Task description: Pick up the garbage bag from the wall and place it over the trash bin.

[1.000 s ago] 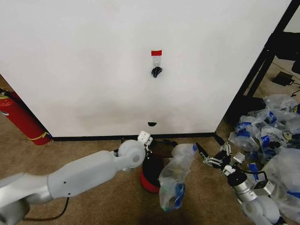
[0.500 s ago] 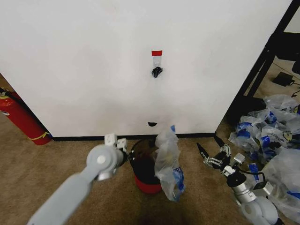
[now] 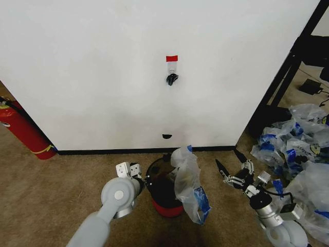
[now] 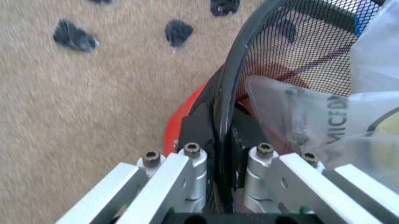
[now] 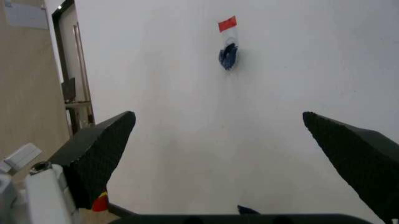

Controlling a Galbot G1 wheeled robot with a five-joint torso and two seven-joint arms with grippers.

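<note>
Here, the garbage bag [image 3: 187, 182] hangs bunched over the right side of the trash bin [image 3: 163, 194], which stands on the carpet just in front of the wall [image 3: 103, 72]; part of the film drapes down the outside of the mesh, part sits inside the rim, and the mouth is not yet spread around the whole opening. The left gripper [image 3: 129, 170] is at the bin's left edge, and its wrist view shows the jaws narrowed on either side of the black rim [image 4: 225, 116], apparently pinching it, with printed plastic lying just inside. The right gripper [image 3: 230, 174] hovers to the right of the bin, near but clear of the bag, its jaws spread wide and holding nothing. The hook [image 3: 171, 78] under the red tape strip [image 3: 171, 58] carries no bag. Judging by its look, the film is light, limp and slippery, likely to slide or tear if dragged across the mesh; the sounder hold would be on a gathered fold at the hem or a handle loop
</note>
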